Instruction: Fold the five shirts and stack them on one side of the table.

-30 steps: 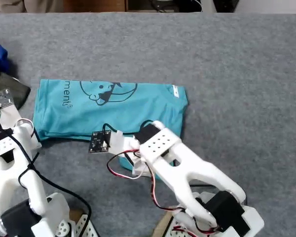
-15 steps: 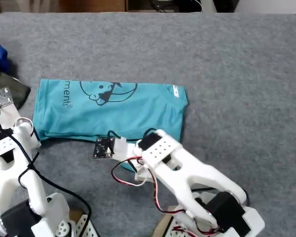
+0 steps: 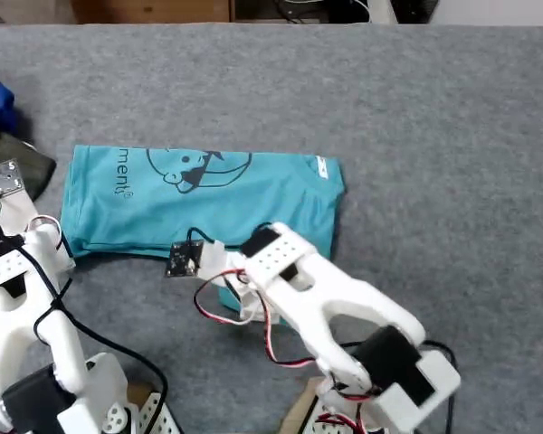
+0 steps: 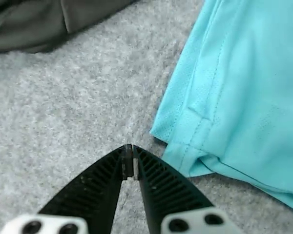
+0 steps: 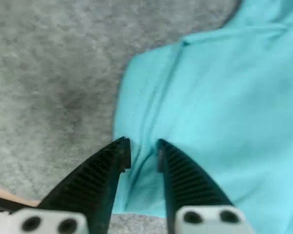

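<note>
We have lowered our right claw [image 5: 142,150], tips slightly apart, onto the teal shirt [image 3: 208,199] (soft and limp, so pinching its doubled near edge seems best), left claw [image 4: 129,163] tips together

We see a table [image 3: 452,136] covered in grey felt, evenly lit. Past its far edge — brown wooden furniture [image 3: 163,10], a dark clutter of cables [image 3: 321,9], and a pale strip [image 3: 498,11] at the right corner.
</note>
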You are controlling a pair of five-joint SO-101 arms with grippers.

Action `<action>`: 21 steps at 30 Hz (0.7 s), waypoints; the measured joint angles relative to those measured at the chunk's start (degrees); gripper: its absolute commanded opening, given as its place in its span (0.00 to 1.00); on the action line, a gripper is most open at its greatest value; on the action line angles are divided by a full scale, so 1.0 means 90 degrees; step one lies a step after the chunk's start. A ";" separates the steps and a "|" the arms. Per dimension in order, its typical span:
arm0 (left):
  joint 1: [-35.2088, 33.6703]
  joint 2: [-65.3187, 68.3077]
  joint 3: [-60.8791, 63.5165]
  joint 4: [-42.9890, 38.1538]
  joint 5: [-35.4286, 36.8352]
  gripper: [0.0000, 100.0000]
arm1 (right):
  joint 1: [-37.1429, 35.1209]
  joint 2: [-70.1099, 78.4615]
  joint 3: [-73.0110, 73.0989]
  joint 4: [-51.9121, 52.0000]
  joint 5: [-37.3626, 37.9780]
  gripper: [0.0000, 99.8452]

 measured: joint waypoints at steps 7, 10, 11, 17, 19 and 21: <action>0.0000 0.0000 0.0000 0.0000 0.0000 0.02 | 0.0010 0.0234 -0.0186 0.0068 -0.0469 0.00; 0.0000 0.0000 0.0000 0.0000 0.0000 0.02 | 0.0010 0.0244 -0.0205 0.0088 -0.0635 0.00; 0.0000 0.0000 0.0000 0.0000 0.0000 0.02 | 0.0010 0.0264 -0.0264 0.0127 -0.0654 0.00; 0.0000 0.0000 0.0000 0.0000 0.0000 0.02 | 0.0342 0.0576 -0.1035 0.0860 -0.0645 0.00; 0.0000 0.0000 0.0000 0.0000 0.0000 0.02 | 0.0576 0.0615 -0.1465 0.1114 -0.0527 0.00; 0.0000 0.0000 0.0000 0.0000 0.0000 0.02 | 0.0840 0.0615 -0.1973 0.1299 -0.0410 0.00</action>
